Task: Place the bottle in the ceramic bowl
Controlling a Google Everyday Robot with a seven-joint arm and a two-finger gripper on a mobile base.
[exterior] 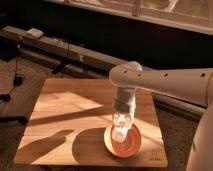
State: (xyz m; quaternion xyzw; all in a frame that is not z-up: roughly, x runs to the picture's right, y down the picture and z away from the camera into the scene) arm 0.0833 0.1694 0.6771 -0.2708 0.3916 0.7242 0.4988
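The ceramic bowl [136, 145], orange inside with a paler rim, sits on the wooden table top [65, 112] near its front right corner. My white arm reaches in from the right and bends down over the bowl. My gripper [121, 126] hangs just above the bowl's left half. It is opening around the bottle [120, 132], a small clear pale thing, upright, whose lower end is inside the bowl's rim, at or just above the orange inside.
The table's front and right edges lie close to the bowl. Behind the table runs a long dark rail [60, 47] with cables. A dark stand's legs [10, 107] are on the floor at the left.
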